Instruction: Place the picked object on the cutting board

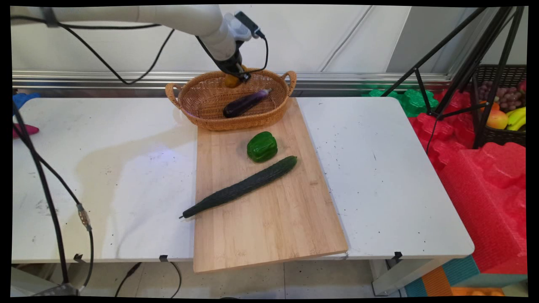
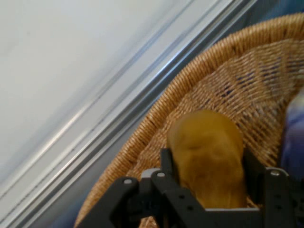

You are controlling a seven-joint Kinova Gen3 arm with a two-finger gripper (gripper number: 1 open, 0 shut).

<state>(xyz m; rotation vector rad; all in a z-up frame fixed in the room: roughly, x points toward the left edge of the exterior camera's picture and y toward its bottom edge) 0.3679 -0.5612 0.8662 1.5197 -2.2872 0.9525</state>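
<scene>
My gripper (image 1: 236, 75) hangs over the back rim of the wicker basket (image 1: 198, 105), shut on a yellow-orange fruit (image 1: 231, 81). In the hand view that fruit (image 2: 207, 156) sits between the two black fingers (image 2: 167, 164), with the basket's woven wall (image 2: 223, 80) behind it. A purple eggplant (image 1: 245, 103) lies inside the basket, just in front of the gripper. On the wooden cutting board (image 1: 269, 210) in front of the basket rest a green bell pepper (image 1: 262, 146) and a long dark cucumber (image 1: 240, 186).
The board overhangs the white table's (image 1: 379, 176) near edge. Black cables (image 1: 50, 189) hang at the left. A black tripod (image 1: 463, 63), red foam blocks (image 1: 484, 181) and a dark crate of fruit (image 1: 505, 109) stand off the table to the right.
</scene>
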